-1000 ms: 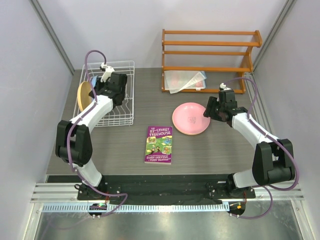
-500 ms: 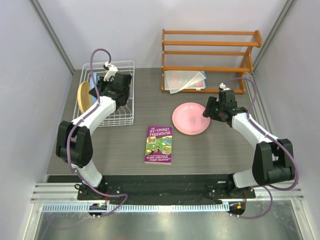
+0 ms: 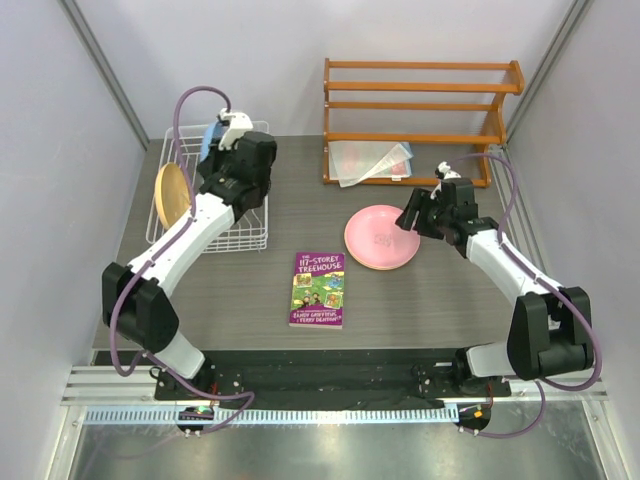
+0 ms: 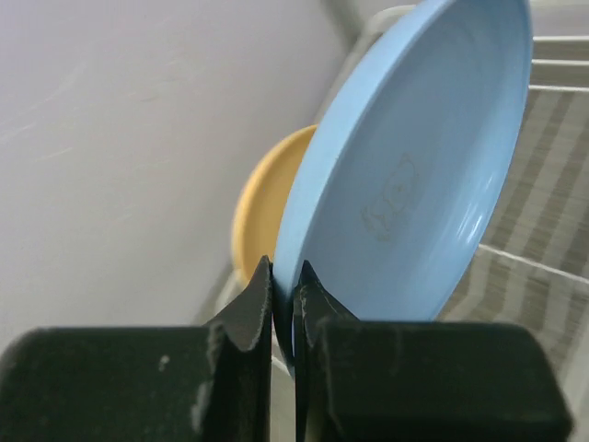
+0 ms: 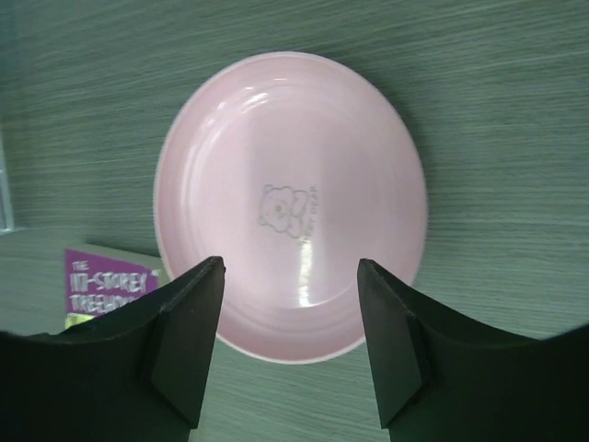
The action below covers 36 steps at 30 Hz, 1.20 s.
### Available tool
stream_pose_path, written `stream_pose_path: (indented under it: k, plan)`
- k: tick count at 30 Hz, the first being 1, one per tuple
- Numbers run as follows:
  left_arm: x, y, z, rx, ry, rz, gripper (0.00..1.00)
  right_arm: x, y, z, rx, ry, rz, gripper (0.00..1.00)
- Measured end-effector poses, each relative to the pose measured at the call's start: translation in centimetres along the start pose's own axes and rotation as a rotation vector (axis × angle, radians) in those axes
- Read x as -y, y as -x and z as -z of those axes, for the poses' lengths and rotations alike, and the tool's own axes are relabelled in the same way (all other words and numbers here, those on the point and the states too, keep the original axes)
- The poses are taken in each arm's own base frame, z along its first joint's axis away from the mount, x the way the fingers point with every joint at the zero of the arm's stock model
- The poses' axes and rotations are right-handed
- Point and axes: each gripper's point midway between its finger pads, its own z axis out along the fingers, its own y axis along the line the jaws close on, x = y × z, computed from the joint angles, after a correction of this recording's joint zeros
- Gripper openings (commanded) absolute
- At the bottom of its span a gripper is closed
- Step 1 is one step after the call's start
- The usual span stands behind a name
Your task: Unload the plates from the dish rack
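my left tool (image 4: pixel 283 276) is clamped on the rim of the light blue plate (image 4: pixel 405 175). the jaws pinch its lower edge with almost no gap between them. the plate stands on edge and tilted, with its hollow face toward the right of the left wrist view and a faint printed figure at its centre. in the top view it sits at the upper left of the frame, over the far end of the dish rack (image 3: pixel 245 235). i cannot tell whether it touches the wires. just beside it, a yellow-orange plate (image 3: pixel 168 193) stands on edge at the rack's left side.

my right tool (image 5: pixel 290 276) is spread wide and grips nothing. it hangs over one rim of the pink plate (image 5: pixel 290 157). that plate lies flat on the surface (image 3: pixel 450 300), right of centre in the top view, with its bear print facing up.

a purple-covered book (image 3: pixel 318 289) lies flat to the lower left of the pink plate, apart from it. the orange wooden shelf (image 3: pixel 420 105) stands at the upper right, with a clear sheet (image 3: pixel 370 160) under its lowest slats.
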Motion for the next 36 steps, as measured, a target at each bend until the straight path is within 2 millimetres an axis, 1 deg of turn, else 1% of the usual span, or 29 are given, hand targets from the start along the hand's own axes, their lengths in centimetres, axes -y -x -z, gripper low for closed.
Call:
stream_pose_path:
  k: [2, 4, 6, 9, 12, 14, 16, 19, 24, 28, 29, 31, 33, 35, 36]
  plan:
    - [2.3, 1.1, 1.6, 0.010, -0.141, 0.051, 0.00, -1.2, 0.5, 0.1, 0.016, 0.054, -0.014, 0.67]
    - [5.1, 1.9, 3.4, 0.006, -0.319, 0.117, 0.00, -2.3, 0.9, 0.2, 0.026, 0.108, -0.027, 0.67]
    - [7.7, 2.1, 5.2, -0.014, -0.481, 0.177, 0.00, -3.7, 1.1, 0.3, 0.032, 0.169, -0.045, 0.67]
    - [11.6, 1.2, 8.0, -0.087, -0.721, 0.256, 0.00, -6.0, 1.6, 0.5, 0.047, 0.262, -0.066, 0.67]
    - [14.2, -0.2, 10.3, -0.171, -0.880, 0.302, 0.00, -7.6, 2.1, 0.6, 0.061, 0.329, -0.074, 0.67]
    - [15.5, -1.1, 11.8, -0.224, -0.968, 0.326, 0.00, -8.6, 2.2, 0.5, 0.066, 0.368, -0.078, 0.67]
    - [16.4, -1.7, 13.1, -0.268, -1.035, 0.344, 0.00, -9.1, 2.2, 0.2, 0.063, 0.388, -0.084, 0.67]
    - [17.4, -2.0, 14.5, -0.315, -1.113, 0.378, 0.00, -9.4, 1.8, -0.6, 0.046, 0.402, -0.093, 0.66]
    - [17.9, -1.6, 15.7, -0.339, -1.178, 0.413, 0.00, -9.2, 0.6, -2.1, 0.003, 0.397, -0.106, 0.63]
    - [18.1, -1.9, 16.0, -0.346, -1.189, 0.407, 0.00, -9.4, 0.0, -2.7, -0.019, 0.402, -0.109, 0.61]
    - [18.2, -2.0, 16.0, -0.350, -1.190, 0.405, 0.00, -9.5, 0.0, -2.8, -0.021, 0.404, -0.107, 0.58]
    - [18.3, -2.1, 16.2, -0.355, -1.197, 0.406, 0.00, -9.6, -0.1, -3.0, -0.025, 0.405, -0.105, 0.56]
    - [18.4, -2.0, 16.3, -0.356, -1.203, 0.408, 0.00, -9.7, -0.1, -3.2, -0.027, 0.406, -0.105, 0.45]
    - [18.6, -2.1, 16.4, -0.361, -1.207, 0.410, 0.00, -9.9, 0.2, -3.3, -0.026, 0.411, -0.102, 0.40]
    - [18.7, -2.1, 16.5, -0.362, -1.208, 0.411, 0.00, -10.0, 0.3, -3.4, -0.026, 0.413, -0.101, 0.33]
